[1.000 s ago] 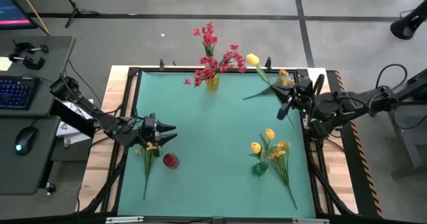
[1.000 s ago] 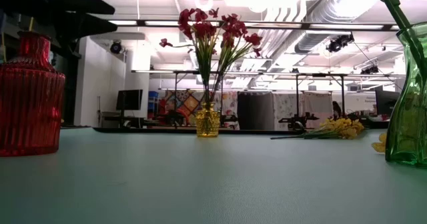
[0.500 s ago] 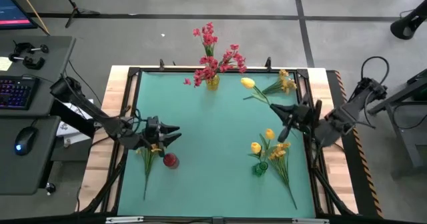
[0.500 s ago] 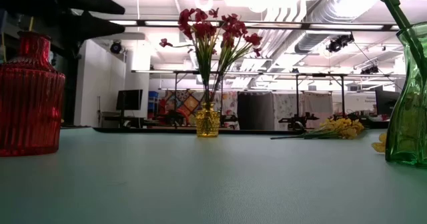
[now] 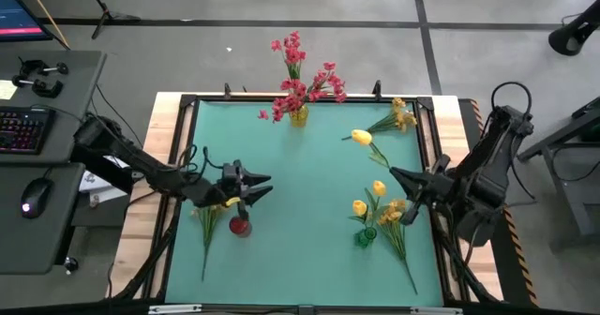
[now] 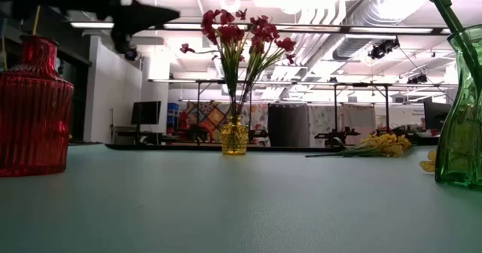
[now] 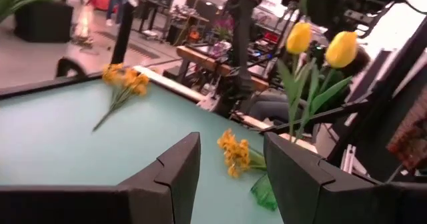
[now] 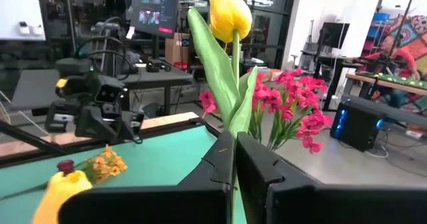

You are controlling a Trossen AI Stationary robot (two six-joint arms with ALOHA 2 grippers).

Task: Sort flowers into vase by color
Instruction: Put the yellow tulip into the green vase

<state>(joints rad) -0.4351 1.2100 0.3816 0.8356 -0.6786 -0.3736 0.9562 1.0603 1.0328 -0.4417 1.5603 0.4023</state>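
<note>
My right gripper (image 5: 394,172) is shut on a yellow tulip (image 5: 361,138), carried above the table just beyond the green vase (image 5: 366,237). That vase holds two yellow tulips (image 5: 379,188). An orange-yellow spray (image 5: 396,217) lies beside it. My left gripper (image 5: 266,185) hovers open and empty over the red vase (image 5: 240,226), with nothing between its fingers in the left wrist view (image 7: 230,144). Another orange-yellow spray (image 5: 206,232) lies under the left arm, and one more (image 5: 398,118) lies at the far right corner. Red-pink flowers (image 5: 300,85) stand in the yellow vase (image 5: 298,117). My right gripper pinches the tulip's green stem (image 8: 235,121) between its two fingers, below the leaves. The fingers point about level, toward the table's left. The tulip is lifted clear of the table, and its bud (image 8: 230,14) rises beyond the fingertips.
Black rails (image 5: 309,99) frame the green mat. A desk with keyboard and mouse (image 5: 28,127) stands left of the table. The middle of the mat (image 5: 300,193) between the vases is bare.
My right gripper has swung from the far right corner toward the near edge and the green vase, turning as it went, with the yellow tulip carried clear of the table. My left gripper has moved toward the table's right and now stands over the red vase, still open.
</note>
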